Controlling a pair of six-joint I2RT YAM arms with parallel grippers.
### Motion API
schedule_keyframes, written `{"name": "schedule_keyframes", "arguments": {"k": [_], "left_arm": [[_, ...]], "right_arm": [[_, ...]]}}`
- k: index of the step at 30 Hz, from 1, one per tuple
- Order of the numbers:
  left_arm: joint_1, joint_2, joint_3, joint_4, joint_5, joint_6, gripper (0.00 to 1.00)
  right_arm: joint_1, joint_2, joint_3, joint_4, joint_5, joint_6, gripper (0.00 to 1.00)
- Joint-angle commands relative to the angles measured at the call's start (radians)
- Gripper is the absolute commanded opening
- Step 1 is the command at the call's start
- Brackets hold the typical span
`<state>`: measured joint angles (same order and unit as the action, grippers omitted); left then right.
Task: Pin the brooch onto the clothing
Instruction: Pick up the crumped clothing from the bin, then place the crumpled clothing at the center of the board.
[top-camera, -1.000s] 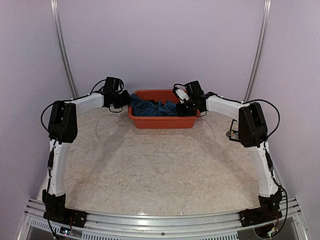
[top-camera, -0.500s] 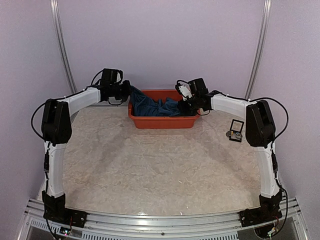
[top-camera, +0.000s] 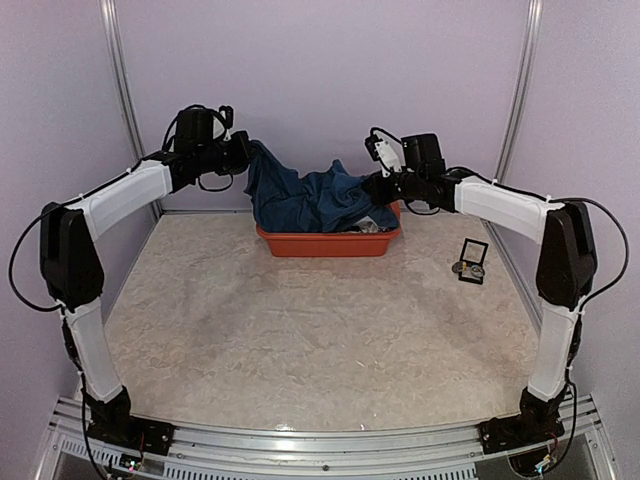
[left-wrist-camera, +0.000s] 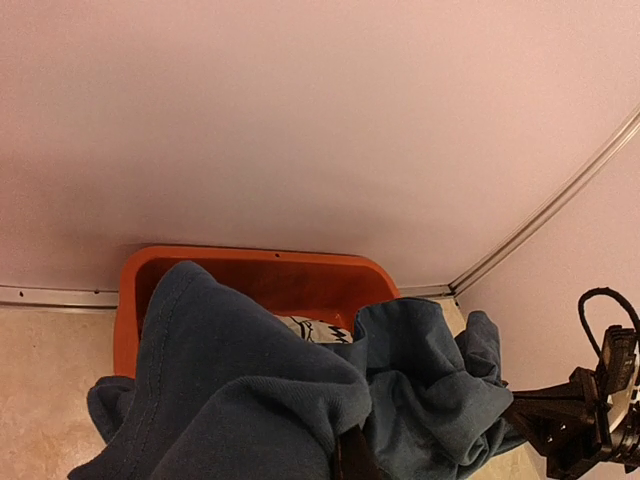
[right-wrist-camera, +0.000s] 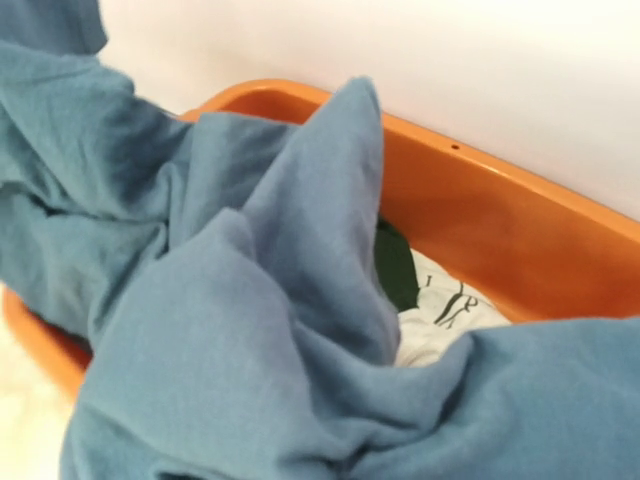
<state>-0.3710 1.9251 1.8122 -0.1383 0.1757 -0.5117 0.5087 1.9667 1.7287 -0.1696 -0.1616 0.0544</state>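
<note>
Two robot arms hold a dark navy-blue short-sleeved T-shirt of soft fabric (top-camera: 295, 195) up over a rectangular orange plastic tub (top-camera: 325, 243) at the far edge of a pale marbled surface (top-camera: 320, 330). The left hand (top-camera: 243, 152) pinches one edge of the T-shirt high beside the back wall, and the right hand (top-camera: 375, 186) pinches another part lower, on the other side of the tub. The fingers of both hands are buried in cloth, so the grips are read from how the fabric hangs in slack folds between them. The T-shirt's lower folds drape into the tub, where a white garment with dark print (right-wrist-camera: 440, 300) lies underneath. Well apart on the right of the surface sit a small black square case (top-camera: 472, 262) and a tiny round item just beside it, too small to identify, possibly the brooch. The task appears to be at an early stage: the T-shirt is partly out of the tub but not laid flat, nothing is pinned, and neither hand holds a brooch.
</note>
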Motion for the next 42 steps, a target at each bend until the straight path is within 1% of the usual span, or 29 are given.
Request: {"name": "schedule_keyframes", "arguments": {"k": [1,7,14,16,20,23,26,29,31,35,38,42], "left_arm": [[-0.032,-0.131,-0.065,0.031,-0.010,0.047,0.00],[-0.069,-0.278,-0.151,0.045,-0.019,0.084,0.00],[-0.136,-0.471,-0.265,0.038,-0.116,0.149,0.00],[-0.142,-0.529,-0.301,0.018,-0.119,0.156,0.00],[-0.165,-0.627,-0.362,-0.076,-0.130,0.147,0.00],[-0.234,-0.715,-0.441,-0.133,-0.195,0.148,0.00],[-0.356,-0.810,-0.538,-0.181,-0.324,0.173,0.00],[-0.471,-0.895,-0.626,-0.180,-0.431,0.173,0.00],[-0.523,-0.955,-0.677,-0.183,-0.477,0.157,0.00],[-0.585,-1.052,-0.763,-0.195,-0.530,0.122,0.00],[-0.611,-1.101,-0.786,-0.232,-0.581,0.110,0.00],[-0.651,-1.152,-0.791,-0.255,-0.596,0.110,0.00]], "right_arm": [[0.024,-0.139,-0.111,0.062,-0.018,-0.044,0.00],[0.049,-0.308,-0.237,0.081,-0.038,-0.136,0.00],[0.076,-0.498,-0.384,0.092,-0.046,-0.176,0.00],[0.085,-0.549,-0.418,0.088,-0.045,-0.180,0.00],[0.114,-0.641,-0.481,0.034,-0.036,-0.177,0.00],[0.158,-0.716,-0.546,-0.014,-0.001,-0.159,0.00],[0.236,-0.788,-0.612,-0.057,0.061,-0.148,0.00],[0.326,-0.847,-0.666,-0.087,0.130,-0.134,0.00],[0.360,-0.870,-0.700,-0.096,0.175,-0.121,0.00],[0.376,-0.926,-0.774,-0.067,0.229,-0.071,0.00],[0.376,-0.994,-0.822,-0.044,0.319,-0.057,0.00],[0.378,-1.089,-0.849,-0.024,0.330,-0.023,0.00]]}}
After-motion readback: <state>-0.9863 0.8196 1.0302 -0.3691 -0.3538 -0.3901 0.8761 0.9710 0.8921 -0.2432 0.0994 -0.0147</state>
